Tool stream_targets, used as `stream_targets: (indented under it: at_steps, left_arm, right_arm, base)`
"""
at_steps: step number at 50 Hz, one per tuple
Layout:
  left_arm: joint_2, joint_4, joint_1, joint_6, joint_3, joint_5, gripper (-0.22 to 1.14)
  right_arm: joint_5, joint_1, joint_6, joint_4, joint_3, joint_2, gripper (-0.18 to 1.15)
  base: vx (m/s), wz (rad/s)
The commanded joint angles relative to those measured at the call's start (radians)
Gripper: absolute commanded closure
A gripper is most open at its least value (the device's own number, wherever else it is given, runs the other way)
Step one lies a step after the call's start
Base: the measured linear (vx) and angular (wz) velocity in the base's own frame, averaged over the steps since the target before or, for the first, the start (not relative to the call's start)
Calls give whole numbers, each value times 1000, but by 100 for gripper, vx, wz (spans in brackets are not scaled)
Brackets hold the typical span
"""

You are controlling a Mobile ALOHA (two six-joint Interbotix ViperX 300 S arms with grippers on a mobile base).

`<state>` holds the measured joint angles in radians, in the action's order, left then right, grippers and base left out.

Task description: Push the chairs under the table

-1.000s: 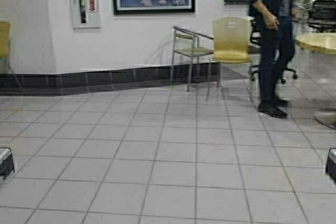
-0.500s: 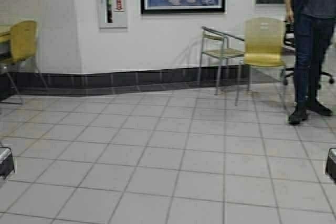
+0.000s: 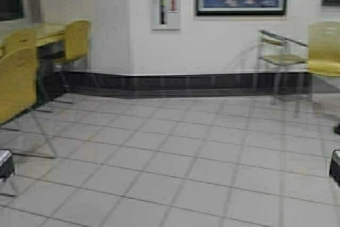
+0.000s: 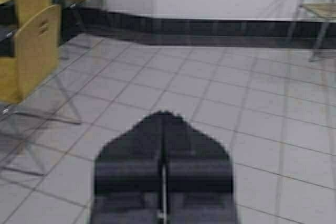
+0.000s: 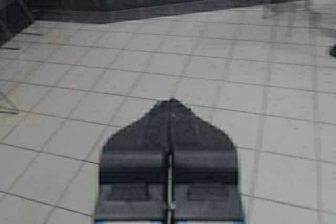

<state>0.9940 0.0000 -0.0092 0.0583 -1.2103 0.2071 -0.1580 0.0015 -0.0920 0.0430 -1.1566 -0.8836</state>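
Note:
Three tan-yellow chairs stand at the far left: the nearest chair (image 3: 16, 81), a second chair (image 3: 18, 41) behind it, and a third chair (image 3: 75, 40) by the wall corner. They face the pale yellow table (image 3: 45, 31), whose top shows behind them. The nearest chair (image 4: 34, 51) also shows in the left wrist view. Another yellow chair (image 3: 324, 49) stands at the right by the wall. My left gripper (image 4: 163, 116) is shut and empty above floor tiles. My right gripper (image 5: 170, 102) is shut and empty too. Both arms sit parked at the lower corners of the high view.
A metal-framed armchair (image 3: 279, 57) stands against the white wall at the right. A dark baseboard (image 3: 186, 84) runs along the wall. A dark shoe tip (image 3: 337, 129) shows at the right edge. Pale tiled floor (image 3: 175, 158) stretches between me and the chairs.
The robot has turned left: the whole scene has shifted right. The chairs and table at the left have come into view, and the person has passed out of view on the right but for a shoe tip.

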Motion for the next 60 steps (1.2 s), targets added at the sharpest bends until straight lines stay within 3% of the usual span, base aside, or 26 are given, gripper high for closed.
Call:
stream_targets:
  at_steps: [1, 60]
  left_arm:
    - [-2, 3, -2, 3, 9, -6, 89]
    - [48, -6, -2, 25, -2, -25, 89]
  right_arm:
    - [-9, 2, -2, 2, 15, 11, 92]
    - [38, 2, -77, 5, -3, -17, 92]
  base:
    - [25, 39]
    - [23, 48]
